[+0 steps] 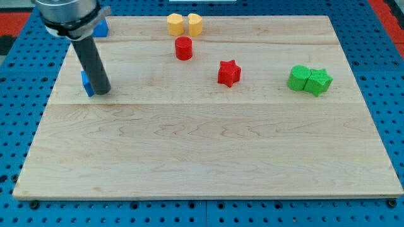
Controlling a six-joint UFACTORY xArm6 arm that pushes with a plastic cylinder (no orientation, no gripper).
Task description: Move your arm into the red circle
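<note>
The red circle block point(184, 48) stands near the view's top, left of centre. My dark rod comes down from the top left, and my tip point(103, 91) rests on the board at the left side. It touches the right side of a small blue block point(87, 83). The tip lies well to the left of and below the red circle. A red star block point(229, 72) sits to the right of and below the red circle.
Two yellow blocks point(185, 24) sit side by side just above the red circle. Two green blocks point(309, 80) touch each other at the right. Another blue block point(100, 28) shows at the top left, partly hidden by the arm. The wooden board point(202, 151) ends in blue pegboard.
</note>
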